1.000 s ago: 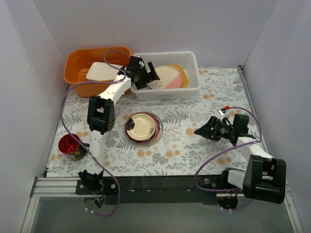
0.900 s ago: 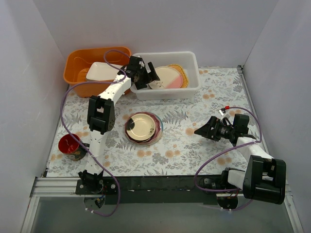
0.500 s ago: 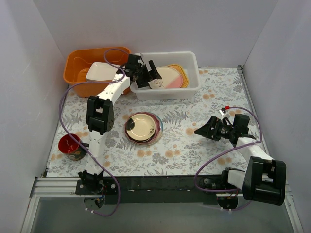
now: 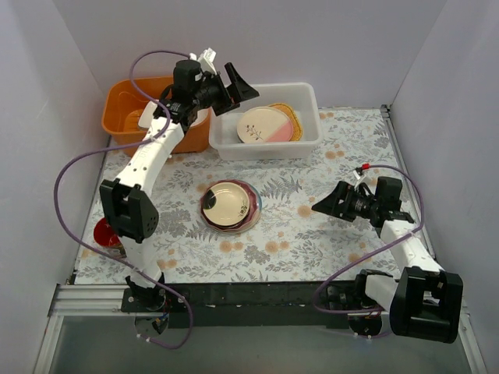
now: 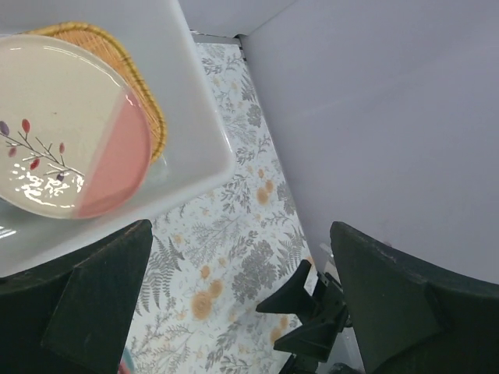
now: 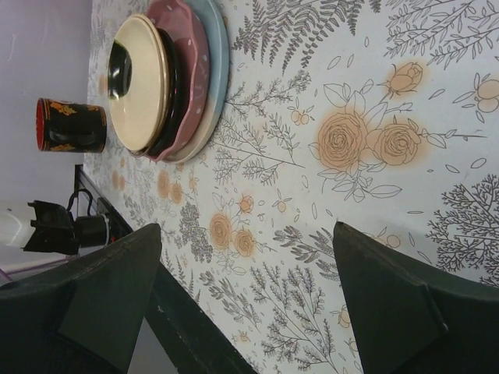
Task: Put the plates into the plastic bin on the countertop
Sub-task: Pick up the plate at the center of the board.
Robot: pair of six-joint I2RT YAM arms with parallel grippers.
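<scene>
Left arm up high, elbow bent, left fingers (image 4: 240,82) spread wide with nothing held, above the left end of the plastic bin (image 4: 308,100). Below and ahead of them the cream-and-pink plate (image 4: 263,125) lies in it on the orange woven plate (image 4: 294,122). Right arm is low, right fingers (image 4: 324,204) released and empty, pointing at the plate stack (image 4: 228,205) ahead on the fern-print bench (image 4: 312,167), looks like four plates. Plain grey walls (image 4: 351,39) all round.

left arm (image 4: 148,160) is reaching up and far back, left gripper (image 4: 236,87) hanging raised, jaws spread wide, nothing between them. right arm (image 4: 401,241) is sitting low, right gripper (image 4: 326,204) pointing left, jaws apart, apparently empty too.
</scene>
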